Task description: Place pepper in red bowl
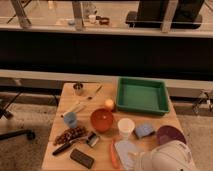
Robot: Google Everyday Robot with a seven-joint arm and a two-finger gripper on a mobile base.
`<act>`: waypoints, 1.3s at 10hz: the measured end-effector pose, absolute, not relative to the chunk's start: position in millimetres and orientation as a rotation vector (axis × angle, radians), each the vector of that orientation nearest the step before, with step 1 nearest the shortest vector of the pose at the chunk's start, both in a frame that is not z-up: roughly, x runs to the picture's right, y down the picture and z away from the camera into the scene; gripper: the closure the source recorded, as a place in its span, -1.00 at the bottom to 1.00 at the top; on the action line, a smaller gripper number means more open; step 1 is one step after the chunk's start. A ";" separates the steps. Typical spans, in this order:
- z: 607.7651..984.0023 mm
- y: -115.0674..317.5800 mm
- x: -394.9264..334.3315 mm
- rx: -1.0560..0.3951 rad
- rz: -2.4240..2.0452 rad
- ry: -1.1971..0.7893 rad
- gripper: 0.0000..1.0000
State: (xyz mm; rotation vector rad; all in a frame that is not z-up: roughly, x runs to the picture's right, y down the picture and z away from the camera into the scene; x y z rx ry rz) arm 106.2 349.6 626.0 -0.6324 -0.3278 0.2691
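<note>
Currently the pepper [113, 155] lies flat on the wooden table [64, 106] at lower centre of frame, outside the red bowl [102, 120], which sits just above it and looks empty. A grey-blue flat item [126, 150] lies just right of the pepper. A white cup [125, 126] stands right of the bowl and a small orange fruit [109, 103] just above it. I note a green tray [141, 95] at upper right and a dark purple bowl [170, 135] at right. The gripper [159, 157] is at the lower right, merged with the white arm; I cannot tell how open it is or whether it holds anything.
</note>
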 end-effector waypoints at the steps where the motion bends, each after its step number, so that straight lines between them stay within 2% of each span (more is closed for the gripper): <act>1: 626.0 349.9 104.2 -0.627 0.272 -0.331 -0.60; 8: 623.0 356.1 86.3 -0.578 0.319 -0.347 -0.60; 13: 636.8 352.0 70.6 -0.571 0.392 -0.353 -0.60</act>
